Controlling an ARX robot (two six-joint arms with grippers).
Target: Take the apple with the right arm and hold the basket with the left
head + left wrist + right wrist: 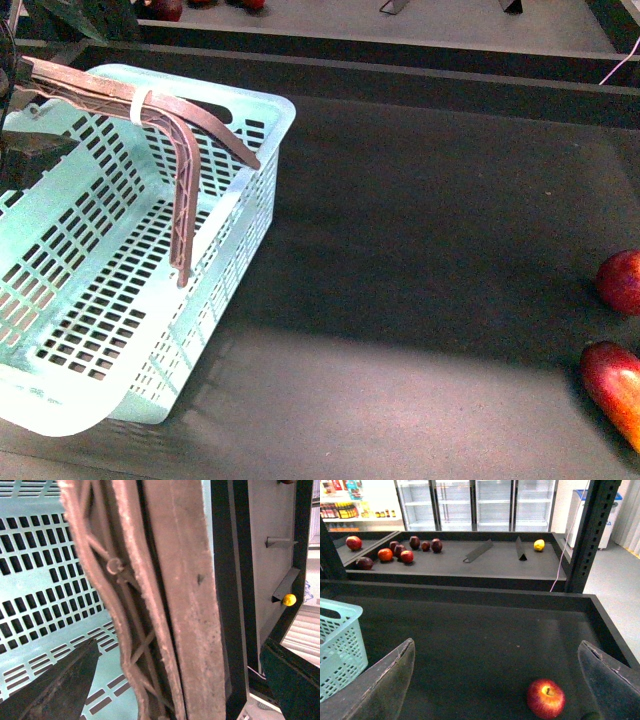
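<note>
The pale turquoise basket stands tilted at the left of the dark shelf. Its brown-grey handle, bound by a white zip tie, is raised. In the left wrist view the handle fills the space between the open fingers of my left gripper, with the basket's slotted wall behind it. The red apple lies at the far right of the shelf. In the right wrist view the apple lies below my open right gripper, nearer one finger.
An elongated red-orange fruit lies just in front of the apple. A raised black rim bounds the shelf at the back. Behind it are several red fruits, a lemon and metal dividers. A dark post stands at the far right.
</note>
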